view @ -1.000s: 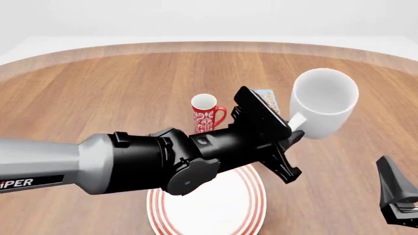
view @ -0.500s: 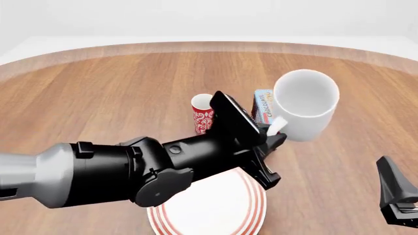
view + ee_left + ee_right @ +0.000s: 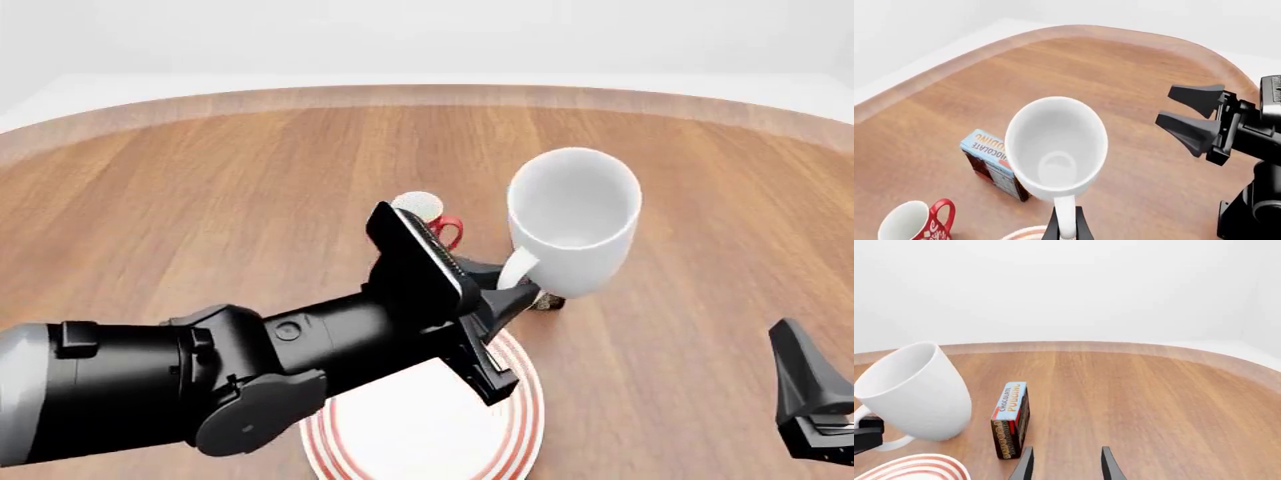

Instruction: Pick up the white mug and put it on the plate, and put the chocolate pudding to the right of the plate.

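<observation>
Compared with the earlier front views, the white mug (image 3: 574,235) has been carried leftward and nearer, toward the plate (image 3: 514,435). It is held aloft by its loop handle, pinched in the left gripper (image 3: 514,285), so the body hangs free above the plate's far edge. Its axis is tilted, mouth facing the front camera. The chocolate pudding (image 3: 1010,420) stands on the table behind it. The right gripper (image 3: 1064,465) is spread, holding nothing.

The front view looks down from behind; both wrist views look close along their arms, sharing the white mug (image 3: 1056,145).
</observation>
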